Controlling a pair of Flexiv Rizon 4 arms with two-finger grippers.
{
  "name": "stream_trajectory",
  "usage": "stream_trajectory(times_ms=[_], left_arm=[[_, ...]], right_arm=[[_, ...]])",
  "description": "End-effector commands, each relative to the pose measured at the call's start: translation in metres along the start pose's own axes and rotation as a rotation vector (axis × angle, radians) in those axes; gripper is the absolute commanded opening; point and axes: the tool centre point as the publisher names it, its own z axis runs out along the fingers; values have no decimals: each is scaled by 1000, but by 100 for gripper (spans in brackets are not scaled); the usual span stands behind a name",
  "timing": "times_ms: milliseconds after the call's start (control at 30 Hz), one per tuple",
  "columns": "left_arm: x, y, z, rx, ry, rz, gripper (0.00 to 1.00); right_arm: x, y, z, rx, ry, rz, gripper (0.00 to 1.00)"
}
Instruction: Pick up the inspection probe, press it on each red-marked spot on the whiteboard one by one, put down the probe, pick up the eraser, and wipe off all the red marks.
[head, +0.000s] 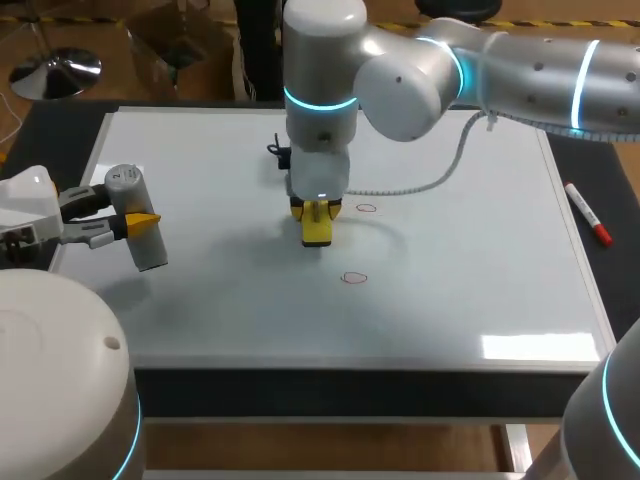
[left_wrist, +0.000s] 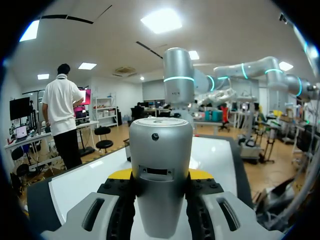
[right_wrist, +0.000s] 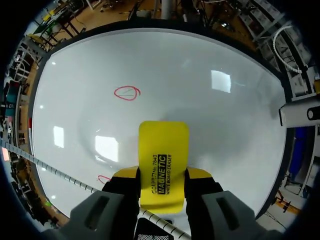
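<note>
Two red marks (head: 354, 278) show unwiped on the whiteboard (head: 480, 250), so wiping looks unfinished: my right pincer (right_wrist: 162, 186) grips the eraser (right_wrist: 163, 150) mid-board near them, while my left pincer (left_wrist: 160, 184) clamps the probe (left_wrist: 161, 150), not yet set down, over the board's left side.

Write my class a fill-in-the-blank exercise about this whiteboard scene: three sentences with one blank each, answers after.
1. The right claw is shut on a ____ eraser.
2. The left claw is shut on the silver ____.
3. The whiteboard shows ____ red circles.

Missing words: yellow; probe; two.
</note>
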Motion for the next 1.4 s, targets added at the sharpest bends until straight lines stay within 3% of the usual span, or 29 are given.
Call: stream_trajectory(times_ms=[33,267,467,1400], left_arm=[[0,-1,-1,1,-1,1,0],[0,-1,-1,1,-1,1,0],[0,-1,-1,1,-1,1,0],[0,-1,-1,1,-1,1,0]], right_arm=[[-16,-2,7,-6,15,-16,0],[-29,3,16,-17,7,-58,0],[-27,2,24,-31,-6,-60,0],[36,4,36,-66,11,92,0]])
